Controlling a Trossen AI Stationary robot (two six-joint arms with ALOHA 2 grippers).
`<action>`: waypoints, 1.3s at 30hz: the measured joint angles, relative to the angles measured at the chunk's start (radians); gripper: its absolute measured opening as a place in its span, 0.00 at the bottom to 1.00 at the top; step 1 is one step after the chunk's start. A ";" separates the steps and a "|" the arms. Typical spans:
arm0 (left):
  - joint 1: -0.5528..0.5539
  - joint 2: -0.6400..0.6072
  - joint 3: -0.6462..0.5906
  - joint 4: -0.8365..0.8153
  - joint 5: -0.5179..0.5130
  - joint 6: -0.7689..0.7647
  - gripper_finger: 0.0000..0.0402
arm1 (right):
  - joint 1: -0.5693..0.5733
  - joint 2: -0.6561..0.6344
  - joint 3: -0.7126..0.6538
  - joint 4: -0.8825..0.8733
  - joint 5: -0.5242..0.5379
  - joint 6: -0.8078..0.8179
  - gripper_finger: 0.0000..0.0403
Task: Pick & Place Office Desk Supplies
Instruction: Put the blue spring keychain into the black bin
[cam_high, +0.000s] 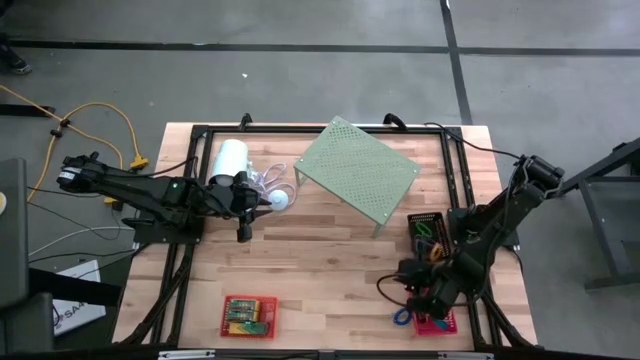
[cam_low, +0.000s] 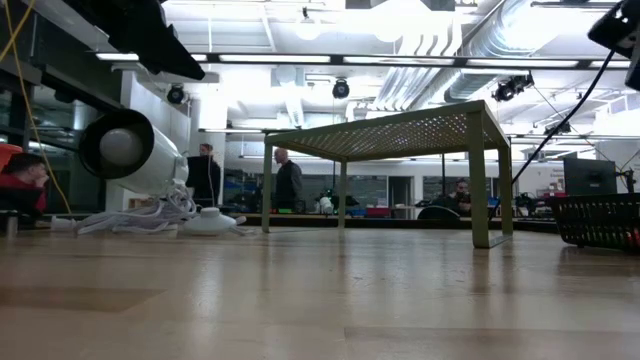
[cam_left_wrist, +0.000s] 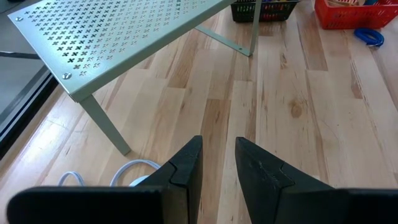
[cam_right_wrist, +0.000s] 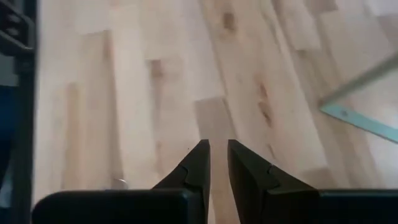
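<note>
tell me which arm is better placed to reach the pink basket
Right. Its end effector hangs just beside the pink basket at the table's front right; the left end effector is far across, near the white cylinder.

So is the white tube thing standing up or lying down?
Lying down. The white cylinder rests on its side on the table, round end facing the low camera.

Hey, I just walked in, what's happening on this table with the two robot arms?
Nothing is being held right now. The left gripper hovers slightly open and empty beside the white cylinder and the green perforated shelf. The right gripper, also slightly open and empty, sits near the pink basket and black basket. The red basket with its green-white boxes waits at the table's front edge.
</note>
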 joint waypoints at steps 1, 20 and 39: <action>0.000 0.000 0.000 0.000 0.000 0.000 0.22 | -0.004 0.000 0.000 0.016 -0.009 -0.019 0.11; 0.000 0.000 0.000 0.000 0.000 0.000 0.22 | -0.201 0.028 0.013 0.313 -0.314 -0.547 0.11; 0.000 0.000 0.000 0.001 0.000 0.000 0.22 | -0.208 0.361 0.374 0.148 -0.480 -0.703 0.11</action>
